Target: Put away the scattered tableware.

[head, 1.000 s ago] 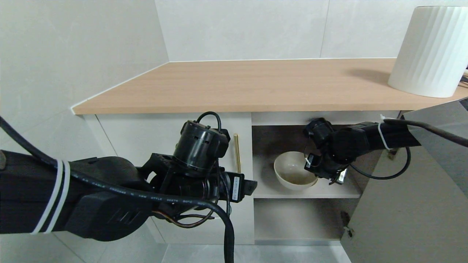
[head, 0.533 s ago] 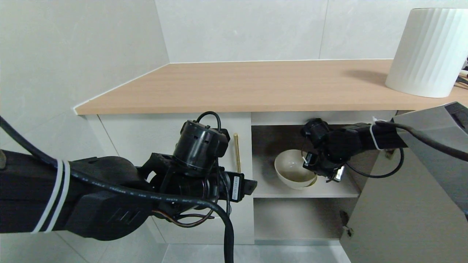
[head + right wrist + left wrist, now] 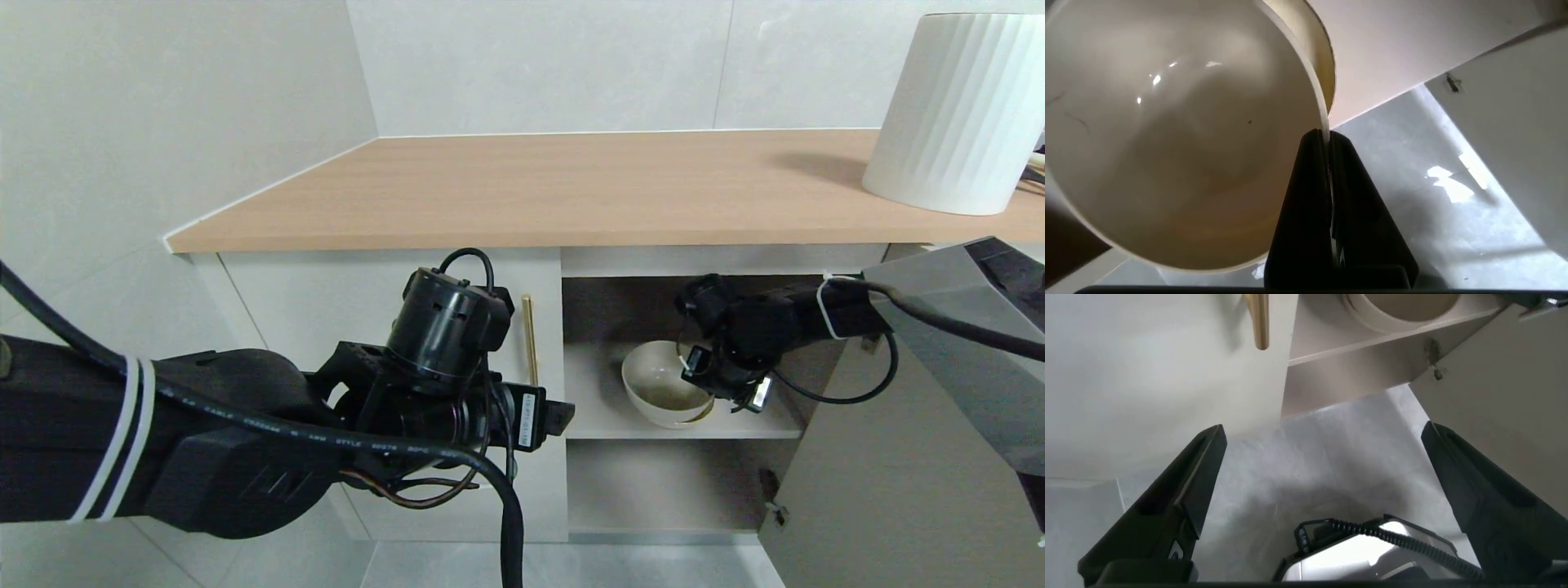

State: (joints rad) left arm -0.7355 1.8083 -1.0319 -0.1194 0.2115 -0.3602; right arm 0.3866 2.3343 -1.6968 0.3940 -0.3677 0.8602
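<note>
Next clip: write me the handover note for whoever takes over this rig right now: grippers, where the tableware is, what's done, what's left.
Right gripper: shut on the rim of the bowl, inside the open cabinet at the upper shelf.
Bowl: tilted, low over the shelf; cannot tell if it rests on it.
Left gripper: open, empty, in front of the closed left door, near the gold handle.
Done: bowl brought into the cabinet.
Left: set it flat, release, pull the right arm out, then probably close the open door.
</note>
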